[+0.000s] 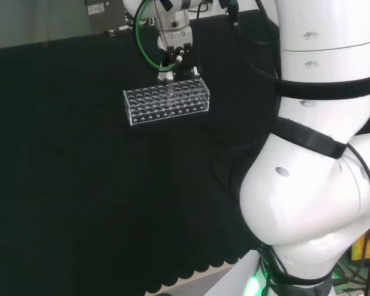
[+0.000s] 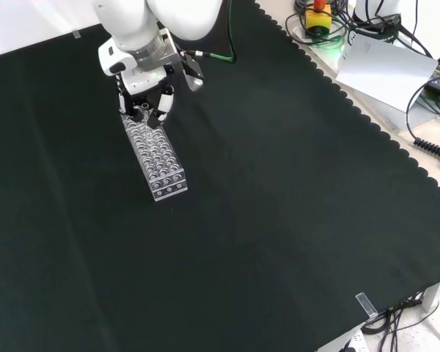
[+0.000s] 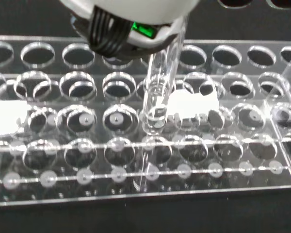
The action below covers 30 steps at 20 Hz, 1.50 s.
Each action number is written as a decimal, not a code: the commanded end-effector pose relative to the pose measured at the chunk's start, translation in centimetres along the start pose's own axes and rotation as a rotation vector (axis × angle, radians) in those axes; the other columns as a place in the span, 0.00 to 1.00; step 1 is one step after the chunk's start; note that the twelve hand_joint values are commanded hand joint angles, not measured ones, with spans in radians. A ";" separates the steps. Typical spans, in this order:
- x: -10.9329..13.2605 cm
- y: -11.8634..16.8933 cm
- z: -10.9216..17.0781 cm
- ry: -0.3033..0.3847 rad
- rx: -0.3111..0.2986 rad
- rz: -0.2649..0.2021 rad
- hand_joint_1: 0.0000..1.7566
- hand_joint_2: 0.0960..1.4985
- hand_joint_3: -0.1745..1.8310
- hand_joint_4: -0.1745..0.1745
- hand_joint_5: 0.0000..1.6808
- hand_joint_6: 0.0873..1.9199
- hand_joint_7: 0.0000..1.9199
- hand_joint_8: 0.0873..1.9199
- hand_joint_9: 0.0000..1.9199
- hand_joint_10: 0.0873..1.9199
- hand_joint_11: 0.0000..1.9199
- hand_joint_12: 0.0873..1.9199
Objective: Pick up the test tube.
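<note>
The hand (image 2: 148, 103) hangs over the far end of the clear rack (image 2: 158, 158), fingers curled in on the test tube (image 3: 157, 97). The tube is clear, slim and upright, its lower part standing in a rack hole on the black cloth (image 2: 279, 220).

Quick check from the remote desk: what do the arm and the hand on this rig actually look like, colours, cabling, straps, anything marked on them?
The arm is glossy white with rounded links, wrapped by black straps. Black cables run beside it, and a green cable loops at the wrist. The hand is black and white, with dark fingers below a white wrist housing. In the wrist view, a bundle of black wires and a small green part sit beneath its white shell.
</note>
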<state>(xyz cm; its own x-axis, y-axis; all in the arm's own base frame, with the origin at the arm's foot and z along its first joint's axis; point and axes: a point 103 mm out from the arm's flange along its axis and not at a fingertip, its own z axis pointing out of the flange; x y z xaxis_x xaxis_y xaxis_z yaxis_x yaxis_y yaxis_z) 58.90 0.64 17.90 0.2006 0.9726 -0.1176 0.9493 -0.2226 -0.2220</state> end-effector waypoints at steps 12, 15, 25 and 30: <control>-0.7 1.1 -3.7 0.105 0.128 0.019 0.70 0.42 0.37 0.00 0.80 0.23 0.91 0.19 0.85 0.19 0.64 0.43; -0.8 0.6 -4.8 0.125 0.126 0.021 0.70 0.42 0.37 0.00 0.80 0.23 0.91 0.19 0.85 0.19 0.64 0.43; -1.4 -0.7 -10.1 0.171 0.093 0.006 0.70 0.41 0.38 0.00 0.80 0.22 0.91 0.19 0.86 0.19 0.64 0.43; -1.9 -1.6 -13.0 0.183 0.070 0.000 0.70 0.41 0.38 0.00 0.80 0.22 0.91 0.19 0.86 0.19 0.64 0.43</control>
<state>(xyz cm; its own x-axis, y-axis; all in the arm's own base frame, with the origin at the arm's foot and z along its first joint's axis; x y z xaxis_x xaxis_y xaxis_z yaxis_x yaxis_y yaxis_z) 60.44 0.09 28.49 0.2510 0.9672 0.0398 0.9255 -0.2277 -0.3026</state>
